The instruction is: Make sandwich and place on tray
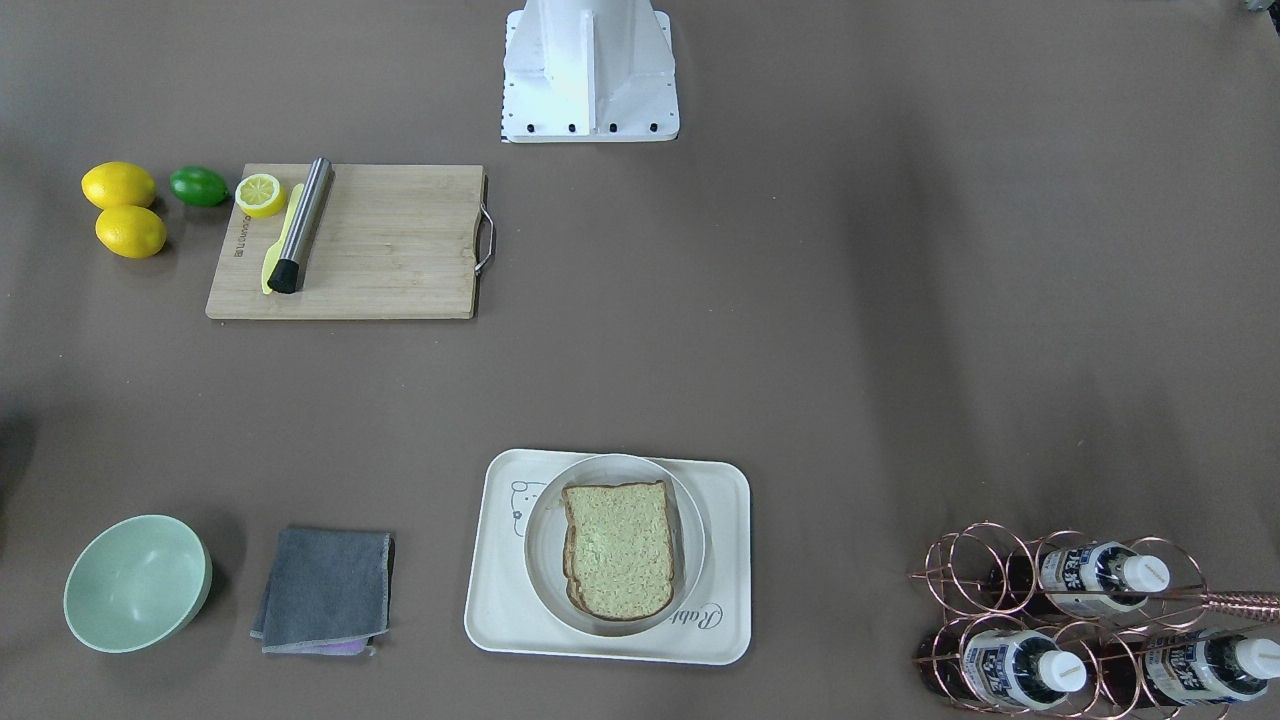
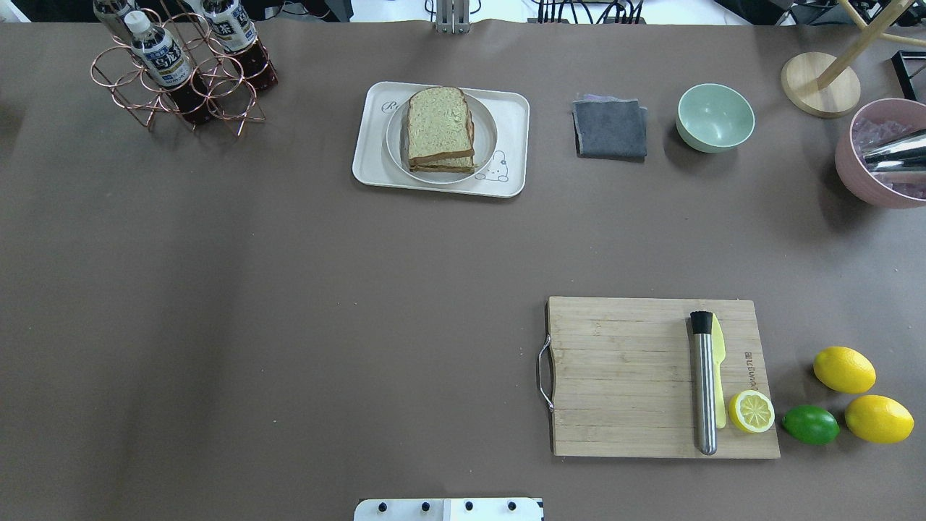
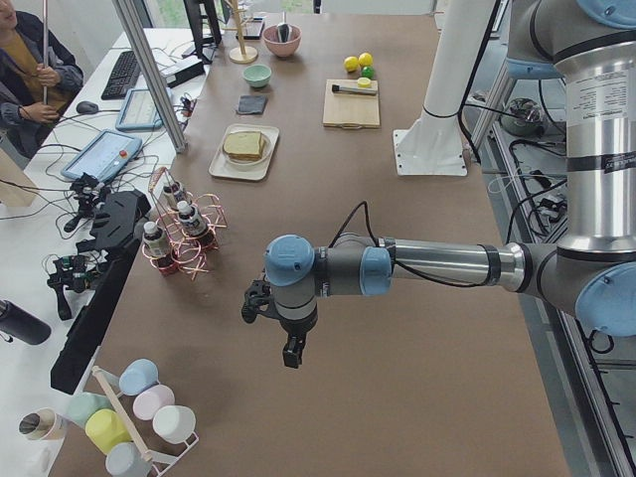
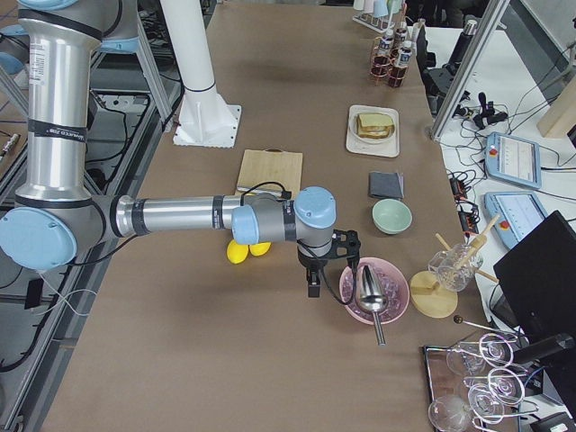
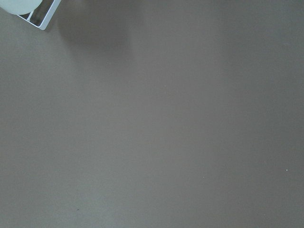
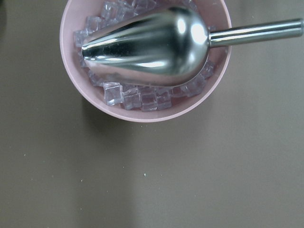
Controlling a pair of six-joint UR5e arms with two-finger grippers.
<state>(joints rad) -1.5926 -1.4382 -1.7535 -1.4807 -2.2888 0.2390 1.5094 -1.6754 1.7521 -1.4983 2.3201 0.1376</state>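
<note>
The sandwich (image 1: 617, 548), two tan bread slices with dark crust stacked, lies on a round white plate (image 1: 537, 530) that sits on the cream tray (image 1: 497, 620). No egg shows between the slices. The sandwich (image 2: 436, 123) and tray (image 2: 372, 166) also show at the far middle of the overhead view. My left gripper (image 3: 290, 353) hangs over bare table near the robot's left end, far from the tray (image 3: 221, 167). My right gripper (image 4: 312, 286) hangs beside a pink bowl, far from the tray (image 4: 354, 135). I cannot tell whether either gripper is open or shut.
A wooden cutting board (image 2: 622, 376) holds a steel muddler (image 2: 703, 383), a yellow knife and a lemon half. Lemons (image 2: 843, 369) and a lime lie beside it. A green bowl (image 2: 715, 117), grey cloth (image 2: 610, 129), bottle rack (image 2: 181, 69) and pink ice bowl with scoop (image 6: 142, 61) stand along the far edge.
</note>
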